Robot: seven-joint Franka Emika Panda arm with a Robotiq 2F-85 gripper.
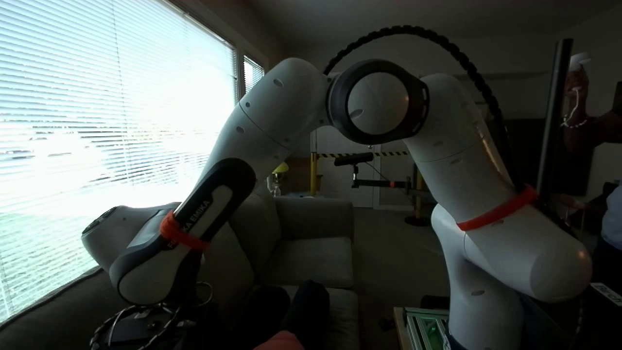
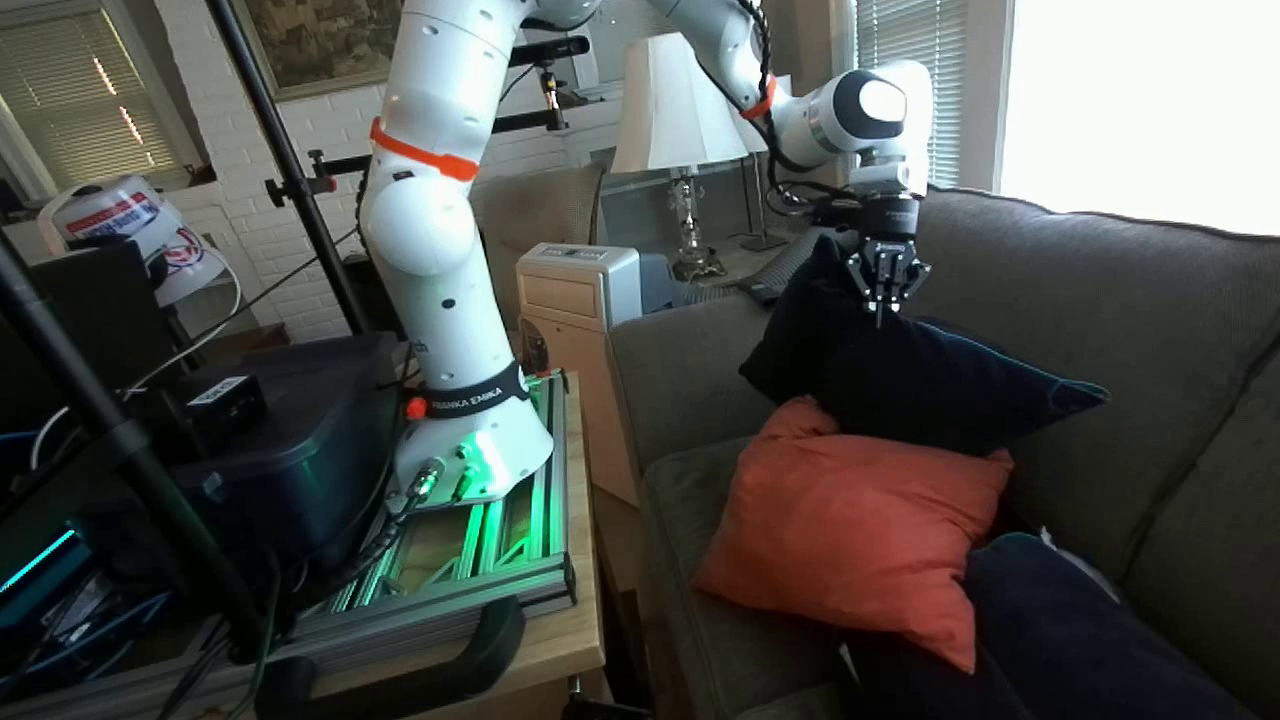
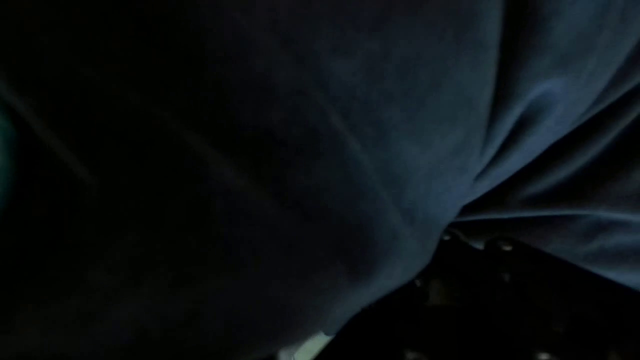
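My gripper [image 2: 882, 306] is shut on a dark navy pillow [image 2: 930, 385], pinching it near its upper middle. The fabric slopes away to both sides of the fingertips, and its lower edge meets an orange pillow [image 2: 850, 515] on the couch. Whether the couch still bears some of the navy pillow's weight, I cannot tell. Navy cloth [image 3: 425, 125] fills most of the dark wrist view, with folds drawn in toward the gripper at lower right; the fingertips are hidden there. Only the wrist housing and cables show at lower left in an exterior view, too dark to make out the fingers.
The grey couch [image 2: 1060, 270] has its backrest close behind the gripper. Another navy pillow [image 2: 1080, 630] lies at the front right. A lamp [image 2: 680, 110] and a white box-shaped appliance [image 2: 575, 290] stand beyond the couch arm. Blinds [image 1: 112, 121] cover the window beside the arm.
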